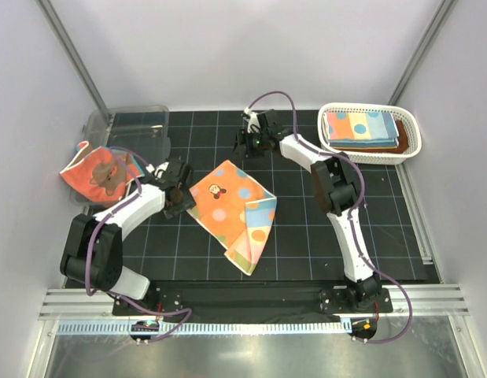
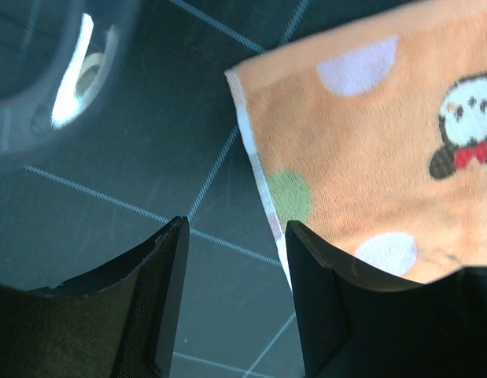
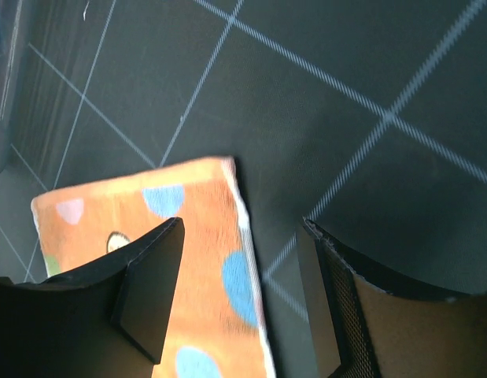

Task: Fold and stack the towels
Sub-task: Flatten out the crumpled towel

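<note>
Spread jaws of the left gripper (image 2: 237,232) and right gripper (image 3: 241,230), both empty, hover over two corners of the one orange polka-dot towel (image 1: 231,211) on the mat (image 1: 306,236), likely to pinch it for a fold, while one coral bear towel (image 1: 97,175) spills from the clear bin (image 1: 141,118) and at least two folded towels (image 1: 361,128) wait in the white basket (image 1: 412,146).

white walls (image 1: 243,47), black gridded mat (image 1: 298,236), perhaps aluminium rails (image 1: 251,303).

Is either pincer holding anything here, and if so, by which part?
Nothing is held. The left pincer is open beside the dotted towel's edge, and the right pincer is open near its corner, not gripping it.
</note>
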`<control>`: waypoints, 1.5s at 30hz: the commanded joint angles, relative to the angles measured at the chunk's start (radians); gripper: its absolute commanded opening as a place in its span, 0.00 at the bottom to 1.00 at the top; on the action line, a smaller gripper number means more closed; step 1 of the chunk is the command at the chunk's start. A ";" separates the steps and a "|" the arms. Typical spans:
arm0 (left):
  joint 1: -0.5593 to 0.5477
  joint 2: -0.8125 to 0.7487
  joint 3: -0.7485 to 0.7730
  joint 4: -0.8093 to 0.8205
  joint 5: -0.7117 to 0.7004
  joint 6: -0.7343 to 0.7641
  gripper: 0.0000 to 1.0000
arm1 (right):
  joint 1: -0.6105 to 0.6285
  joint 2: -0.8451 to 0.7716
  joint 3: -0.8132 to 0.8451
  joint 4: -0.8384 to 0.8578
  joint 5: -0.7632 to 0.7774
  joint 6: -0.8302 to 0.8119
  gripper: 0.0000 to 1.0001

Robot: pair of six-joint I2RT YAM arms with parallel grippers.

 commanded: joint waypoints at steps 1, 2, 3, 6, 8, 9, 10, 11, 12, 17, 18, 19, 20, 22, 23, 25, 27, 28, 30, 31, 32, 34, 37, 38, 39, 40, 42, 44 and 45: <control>0.040 -0.020 -0.036 0.100 -0.010 -0.021 0.56 | 0.015 0.051 0.120 0.054 -0.085 -0.014 0.66; 0.054 -0.012 -0.042 0.132 0.009 -0.020 0.57 | 0.020 0.082 0.152 0.055 -0.088 -0.015 0.66; 0.062 -0.005 -0.048 0.140 0.018 -0.021 0.57 | 0.020 0.096 0.167 0.058 -0.089 -0.017 0.66; 0.088 0.029 -0.057 0.187 0.056 -0.014 0.57 | 0.031 0.142 0.209 0.071 -0.093 -0.014 0.66; 0.097 0.041 -0.078 0.236 0.104 -0.012 0.57 | 0.037 0.162 0.221 0.068 -0.095 -0.020 0.66; 0.098 0.047 -0.083 0.281 0.136 -0.015 0.57 | 0.046 0.179 0.233 0.048 -0.075 -0.028 0.66; 0.098 0.051 -0.088 0.296 0.147 -0.017 0.57 | 0.052 0.182 0.234 0.040 -0.070 -0.050 0.66; 0.100 0.055 -0.089 0.309 0.153 -0.018 0.57 | 0.058 0.183 0.217 0.039 -0.076 -0.063 0.66; 0.100 0.064 -0.088 0.313 0.153 -0.014 0.57 | 0.069 0.183 0.208 0.037 -0.085 -0.072 0.65; 0.098 0.081 -0.071 0.301 0.154 -0.009 0.57 | 0.087 0.173 0.149 -0.008 -0.113 -0.161 0.54; 0.100 0.081 -0.071 0.303 0.156 -0.009 0.56 | 0.087 0.162 0.140 -0.009 -0.109 -0.167 0.52; 0.100 0.080 -0.071 0.301 0.156 -0.007 0.56 | 0.087 0.157 0.129 -0.012 -0.101 -0.173 0.49; 0.098 0.077 -0.071 0.301 0.159 -0.009 0.56 | 0.087 0.150 0.109 -0.017 -0.078 -0.189 0.45; 0.100 0.071 -0.071 0.306 0.174 -0.009 0.56 | 0.087 0.122 0.086 -0.012 -0.064 -0.203 0.27; 0.098 0.071 -0.072 0.307 0.185 -0.009 0.56 | 0.087 0.107 0.056 -0.005 -0.035 -0.210 0.21; 0.098 0.067 -0.069 0.313 0.207 -0.012 0.56 | 0.086 0.056 0.021 0.000 -0.007 -0.216 0.04; 0.094 0.057 -0.071 0.316 0.234 -0.012 0.56 | 0.077 0.009 -0.064 0.025 0.031 -0.229 0.01; 0.089 0.054 -0.071 0.316 0.240 -0.009 0.56 | 0.072 -0.052 -0.100 0.040 0.034 -0.229 0.01; 0.068 0.041 -0.071 0.318 0.254 -0.006 0.56 | 0.051 -0.118 -0.219 0.084 0.052 -0.204 0.01; 0.056 0.037 -0.068 0.318 0.259 -0.006 0.56 | 0.044 -0.151 -0.260 0.103 0.065 -0.192 0.01; 0.042 0.034 -0.060 0.319 0.266 -0.004 0.57 | 0.037 -0.227 -0.350 0.136 0.079 -0.184 0.01; -0.006 0.034 -0.037 0.307 0.266 0.013 0.57 | 0.018 -0.295 -0.441 0.175 0.109 -0.167 0.01; -0.044 0.058 0.032 0.240 0.227 0.020 0.57 | -0.011 -0.396 -0.594 0.218 0.138 -0.154 0.01; -0.044 0.067 0.059 0.231 0.217 0.022 0.57 | -0.017 -0.410 -0.611 0.212 0.146 -0.149 0.01; -0.044 0.084 0.070 0.212 0.187 0.020 0.58 | -0.032 -0.438 -0.627 0.209 0.154 -0.144 0.01; -0.044 0.096 0.079 0.209 0.176 0.023 0.58 | -0.038 -0.448 -0.657 0.210 0.152 -0.143 0.01; -0.044 0.123 0.111 0.204 0.167 0.032 0.59 | -0.048 -0.481 -0.682 0.215 0.152 -0.144 0.01; -0.044 0.173 0.136 0.185 0.168 0.033 0.59 | -0.054 -0.491 -0.696 0.216 0.154 -0.144 0.01; -0.044 0.190 0.148 0.178 0.168 0.029 0.59 | -0.054 -0.493 -0.698 0.216 0.154 -0.141 0.01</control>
